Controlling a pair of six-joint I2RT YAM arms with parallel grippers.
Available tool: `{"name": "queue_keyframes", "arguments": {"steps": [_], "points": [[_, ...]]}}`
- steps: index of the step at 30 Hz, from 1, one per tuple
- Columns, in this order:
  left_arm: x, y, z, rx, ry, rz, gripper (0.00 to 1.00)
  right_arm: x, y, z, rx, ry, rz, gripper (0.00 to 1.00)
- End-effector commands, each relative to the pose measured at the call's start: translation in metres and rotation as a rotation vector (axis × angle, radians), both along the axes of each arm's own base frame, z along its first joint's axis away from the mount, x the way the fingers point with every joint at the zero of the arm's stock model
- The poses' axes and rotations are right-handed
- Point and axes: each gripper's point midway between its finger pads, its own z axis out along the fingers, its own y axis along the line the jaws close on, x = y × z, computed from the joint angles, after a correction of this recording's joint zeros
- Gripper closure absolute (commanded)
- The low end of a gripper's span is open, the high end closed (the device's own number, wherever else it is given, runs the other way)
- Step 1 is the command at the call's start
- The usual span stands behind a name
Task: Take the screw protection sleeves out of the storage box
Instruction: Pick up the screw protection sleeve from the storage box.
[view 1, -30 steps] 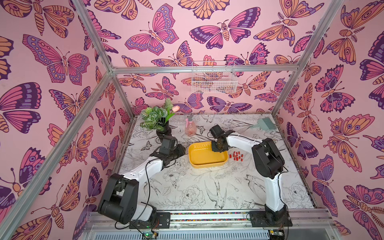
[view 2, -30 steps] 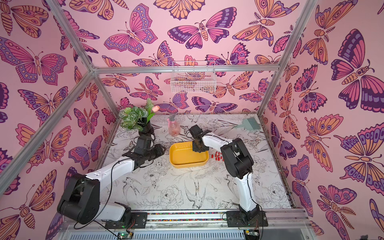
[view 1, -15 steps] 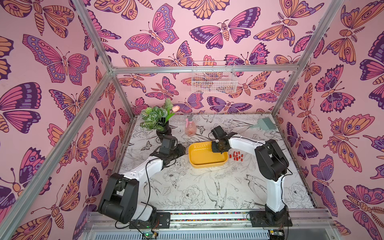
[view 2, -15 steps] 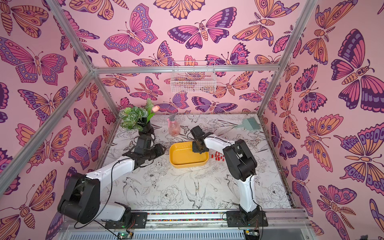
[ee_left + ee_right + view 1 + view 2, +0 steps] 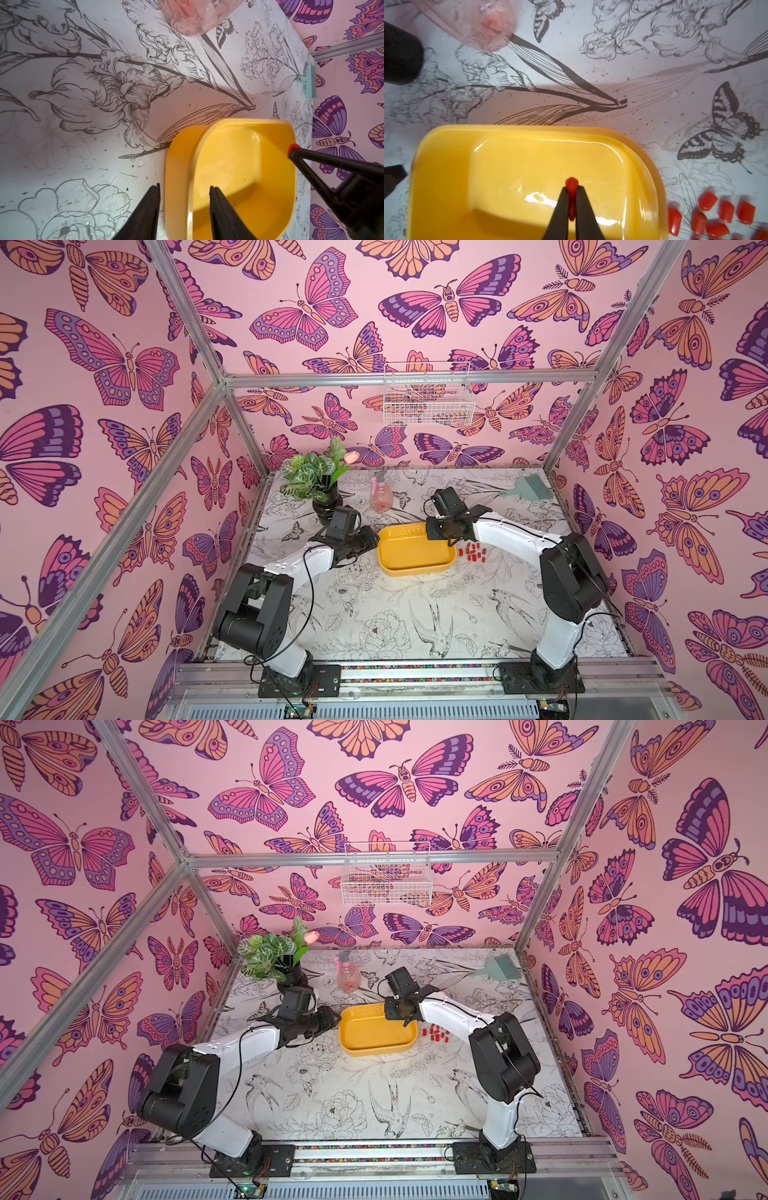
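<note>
Right gripper (image 5: pixel 572 190), wrist view: we find its two black fingers pressed nearly together on one red cap (image 5: pixel 571 182), whose rounded end sticks out past the tips. Beneath it lies the glossy floor of the yellow tray (image 5: pixel 446 149), where no other cap shows. Just beside the tray, on the table (image 5: pixel 415 614), the loose caps (image 5: pixel 726 209) lie in a small heap. Across the tray, the left gripper (image 5: pixel 184 188) has its fingers apart, one on each side of the tray's wall; whether they pinch it we cannot tell. Beyond stands a pink spray bottle (image 5: pixel 381 493).

We judge the step to be carrying this cap out. To do it well, we would hold the pinch firm, lift clear of the raised rim before moving sideways, and let go low over the heap so that nothing rolls.

Pose: the right arm (image 5: pixel 511 537) rises from the front rail, bends at the elbow and reaches inward, with its wrist tipped down over the tray's far right corner. The left arm (image 5: pixel 299 562) mirrors it, lying lower.
</note>
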Motion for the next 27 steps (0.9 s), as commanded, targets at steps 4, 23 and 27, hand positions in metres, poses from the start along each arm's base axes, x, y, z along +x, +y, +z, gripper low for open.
{"name": "queue_keyframes", "arguments": {"steps": [4, 23, 27], "points": [[0.002, -0.004, 0.002, -0.012, 0.004, -0.034, 0.56, -0.016, -0.008, 0.026, 0.039, -0.055, 0.011, 0.89], [0.002, -0.005, -0.002, -0.010, 0.017, -0.039, 0.56, -0.035, -0.094, 0.045, 0.051, -0.071, -0.088, 0.91], [0.003, -0.005, -0.001, -0.010, 0.016, -0.039, 0.57, -0.045, -0.108, 0.037, 0.025, -0.052, -0.098, 0.91]]}}
